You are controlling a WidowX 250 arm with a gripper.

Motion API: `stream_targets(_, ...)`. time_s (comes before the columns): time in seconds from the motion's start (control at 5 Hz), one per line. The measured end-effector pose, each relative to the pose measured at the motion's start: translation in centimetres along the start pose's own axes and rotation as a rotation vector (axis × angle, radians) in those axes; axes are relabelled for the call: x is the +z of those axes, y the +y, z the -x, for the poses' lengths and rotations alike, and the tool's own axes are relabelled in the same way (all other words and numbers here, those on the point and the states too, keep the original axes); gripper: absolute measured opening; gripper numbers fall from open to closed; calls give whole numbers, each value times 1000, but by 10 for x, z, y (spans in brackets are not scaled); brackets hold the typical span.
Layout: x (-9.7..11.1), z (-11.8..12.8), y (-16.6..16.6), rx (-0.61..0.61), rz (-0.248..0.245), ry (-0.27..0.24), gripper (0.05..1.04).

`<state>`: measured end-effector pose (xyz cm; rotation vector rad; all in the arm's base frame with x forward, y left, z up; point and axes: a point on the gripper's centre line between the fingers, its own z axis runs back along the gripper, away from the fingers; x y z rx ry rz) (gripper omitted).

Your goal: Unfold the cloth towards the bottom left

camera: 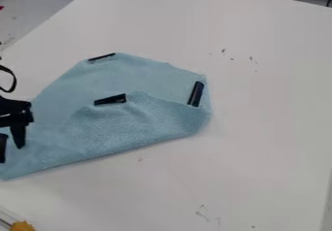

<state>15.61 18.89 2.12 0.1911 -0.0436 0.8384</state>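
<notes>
Cloth (133,74) laid on the table (272,142), mostly right of the gripper (11,152).
Directly right and slightly up from the gripper, a middle strip (110,99) is placed on the cloth; farther right, an end strip (196,94); up and right, an edge strip (102,57). Below the gripper, a knob (23,226) is seen.

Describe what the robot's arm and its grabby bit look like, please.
The visible end of the arm is black and blocky. Below it hang black, narrow parts of the gripper's body, one tapering downward. Above, a thin black loop curves out, possibly a cable. I can't make out any markings.
</notes>
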Motion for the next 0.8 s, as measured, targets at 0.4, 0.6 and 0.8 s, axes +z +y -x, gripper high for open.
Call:
stream_targets(0.4,3,-6,-14,-207,94,-29,1003)
stream_targets(0.6,12,-12,-20,-346,132,-48,1001)
stream_targets(0.8,18,-10,-29,-417,141,-39,1001)
